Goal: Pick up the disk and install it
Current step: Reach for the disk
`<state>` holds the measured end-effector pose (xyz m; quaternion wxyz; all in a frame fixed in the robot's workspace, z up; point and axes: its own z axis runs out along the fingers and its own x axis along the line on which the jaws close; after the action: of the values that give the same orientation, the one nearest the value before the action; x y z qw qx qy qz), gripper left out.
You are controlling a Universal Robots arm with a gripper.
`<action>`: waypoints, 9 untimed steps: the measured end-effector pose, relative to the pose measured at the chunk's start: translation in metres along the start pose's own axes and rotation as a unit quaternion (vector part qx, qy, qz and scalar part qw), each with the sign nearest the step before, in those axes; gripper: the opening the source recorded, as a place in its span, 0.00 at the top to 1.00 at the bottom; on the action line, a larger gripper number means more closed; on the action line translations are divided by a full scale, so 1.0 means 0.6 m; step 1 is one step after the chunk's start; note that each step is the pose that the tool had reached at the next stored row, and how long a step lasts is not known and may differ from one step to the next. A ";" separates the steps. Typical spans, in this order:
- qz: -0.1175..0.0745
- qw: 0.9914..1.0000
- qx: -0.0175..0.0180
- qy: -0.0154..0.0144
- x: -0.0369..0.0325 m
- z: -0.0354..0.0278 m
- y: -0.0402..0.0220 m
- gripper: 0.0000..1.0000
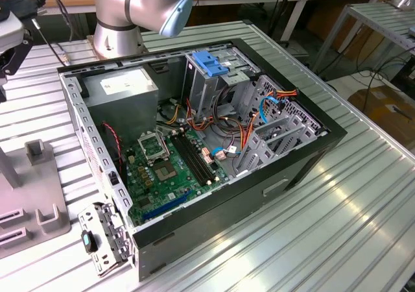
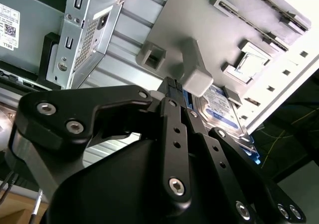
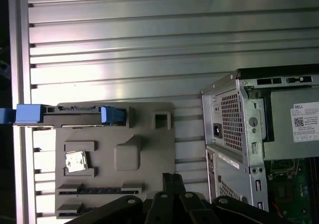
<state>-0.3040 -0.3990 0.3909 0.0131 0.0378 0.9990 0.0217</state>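
The disk stands on edge in a slot at one end of the grey fixture plate, with blue frame ends showing. In the second wrist view its label with the blue band shows just past a grey post of the plate. My gripper hovers above the plate, apart from the disk; its black fingers lie close together with nothing between them. In the exterior view the open computer case lies on the table, a blue latch piece on top of its drive cage.
The ribbed aluminium table carries the case and the fixture plate at the exterior view's left. Inside the case are a grey power supply, a green motherboard and loose cables. The arm's base stands behind the case.
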 end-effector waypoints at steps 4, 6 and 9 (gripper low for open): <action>0.000 1.000 0.000 0.000 0.017 0.000 -0.001 0.89; 0.000 1.000 0.000 0.000 0.026 0.000 -0.002 0.89; 0.000 1.000 0.000 0.000 0.045 0.000 -0.003 0.89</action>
<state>-0.3309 -0.3989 0.3902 0.0131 0.0378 0.9990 0.0217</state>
